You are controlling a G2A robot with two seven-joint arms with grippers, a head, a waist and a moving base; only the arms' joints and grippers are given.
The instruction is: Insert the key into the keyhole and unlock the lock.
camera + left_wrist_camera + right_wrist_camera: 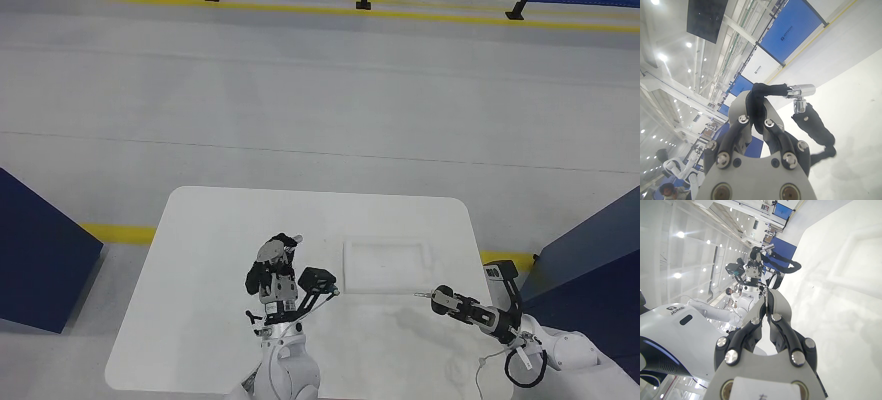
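Lock (pixel 806 89) clamped aloft in left gripper (pixel 755 100), likely offered to the key (pixel 765 308) pinched in right gripper (pixel 767 298) at three o'clock

Robot test hall, blue partition panels (pixel 791 32)

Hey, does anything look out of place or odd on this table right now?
Nothing stands out. The left gripper holds the cable lock by its black cable, the right gripper pinches the key, and the white tray lies flat on the table.
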